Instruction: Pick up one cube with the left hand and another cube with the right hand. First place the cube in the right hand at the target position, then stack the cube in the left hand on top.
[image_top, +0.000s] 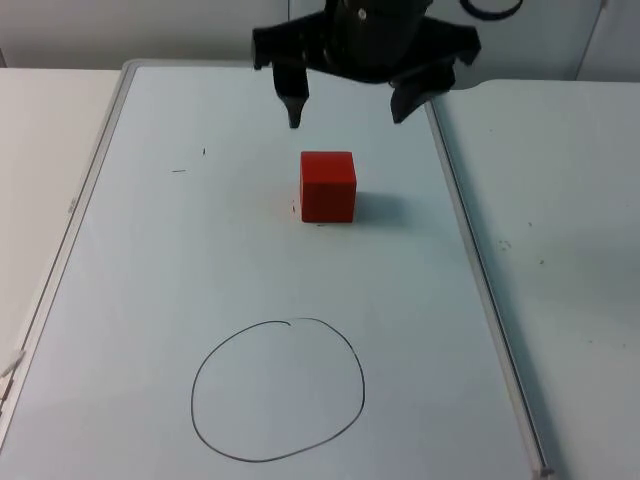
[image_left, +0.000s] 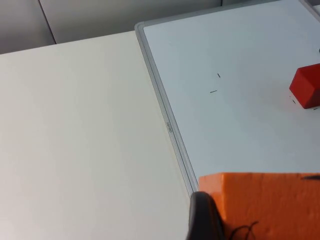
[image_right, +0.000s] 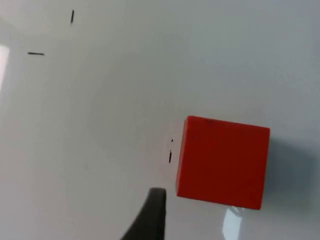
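**Spread fingers above one red cube**

Fingers of the right gripper (image_top: 347, 108) stand wide apart in the top view, one black tip (image_top: 294, 112) to the far left of the red cube (image_top: 328, 186) and the other to its far right, both raised behind it and not touching it. In the right wrist view one fingertip (image_right: 152, 212) sits just beside the cube's near corner, apart from it.

The left gripper (image_left: 235, 220) grips an orange cube (image_left: 265, 202): in the left wrist view a black finger (image_left: 202, 217) presses against the cube's side. It hangs over the left edge of the whiteboard (image_left: 240, 125), with the red cube well away across the board.

Small print on the board's grey frame (image_left: 169, 128) is too small to read. Nothing else carries lettering.

Counted: two cubes, one red and one orange; one hand-drawn black circle (image_top: 278, 390); a few short black pen marks (image_top: 190, 162) on the board.

The red cube rests flat on the whiteboard, between the gripper and the circle, well outside the circle. The circle lies at the near end of the board. The whiteboard lies on a white table (image_top: 560, 220), which runs to a grey wall (image_left: 100, 17) at the back.
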